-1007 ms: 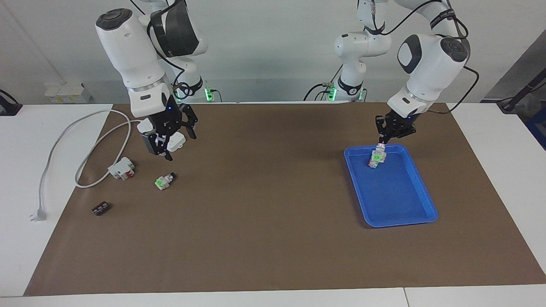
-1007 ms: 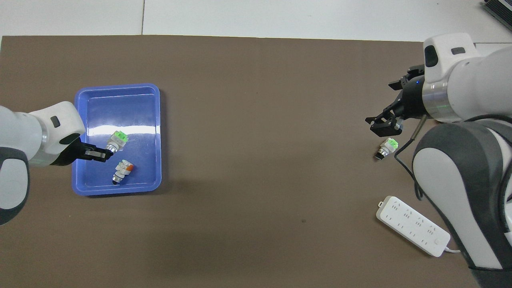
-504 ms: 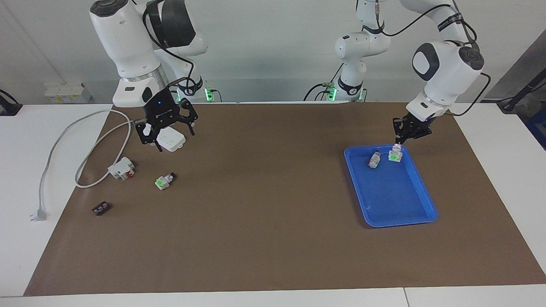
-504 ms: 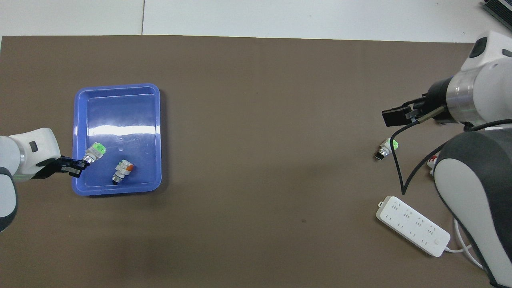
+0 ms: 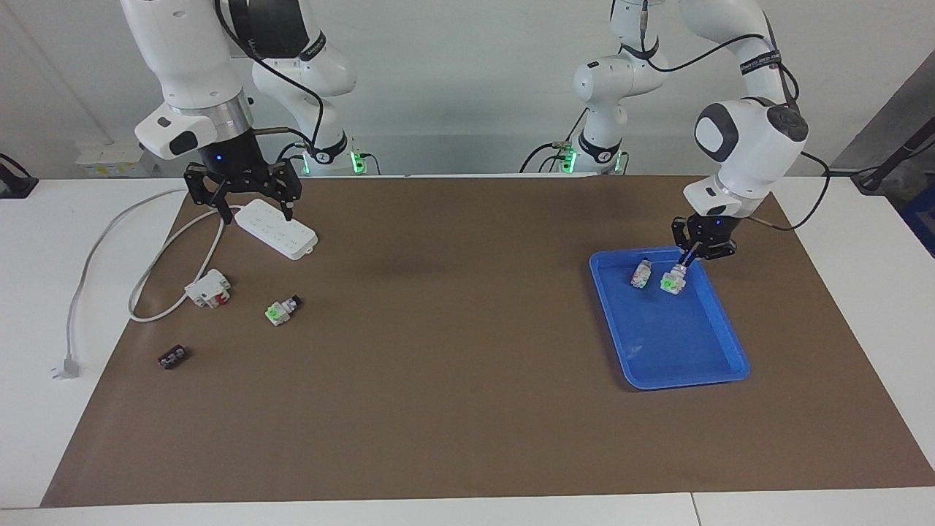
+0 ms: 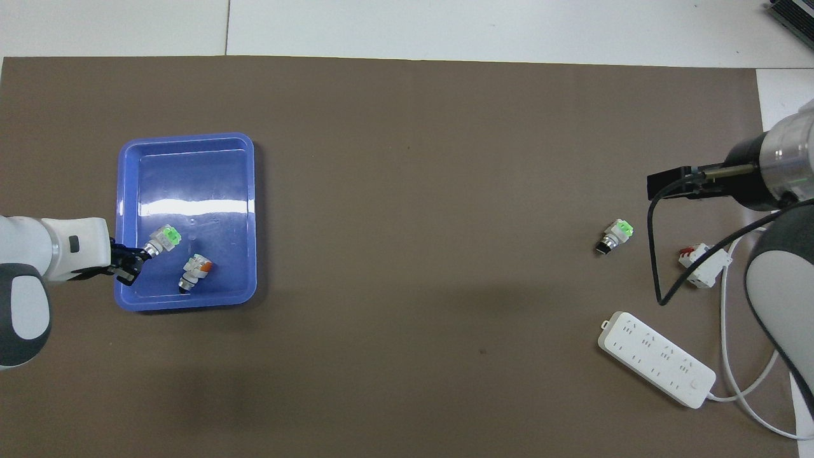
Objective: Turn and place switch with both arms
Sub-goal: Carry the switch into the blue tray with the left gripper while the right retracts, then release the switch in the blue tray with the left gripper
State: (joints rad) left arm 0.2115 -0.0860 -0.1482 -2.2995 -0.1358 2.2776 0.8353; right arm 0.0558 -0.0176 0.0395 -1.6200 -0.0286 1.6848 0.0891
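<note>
The left end effector (image 5: 687, 260) reaches into the blue tray (image 5: 719, 357) at the left arm's end of the counter (image 5: 467, 409), pinching a green switch (image 5: 673, 282) by its neck, body low over the tray floor. A second switch (image 5: 641, 273) with an orange part lies just beside it in the tray. The right end effector (image 5: 252, 210) hangs spread high over the mat. Another green switch (image 5: 280, 310) lies on the brown mat, near a white-and-red block (image 5: 208, 288).
</note>
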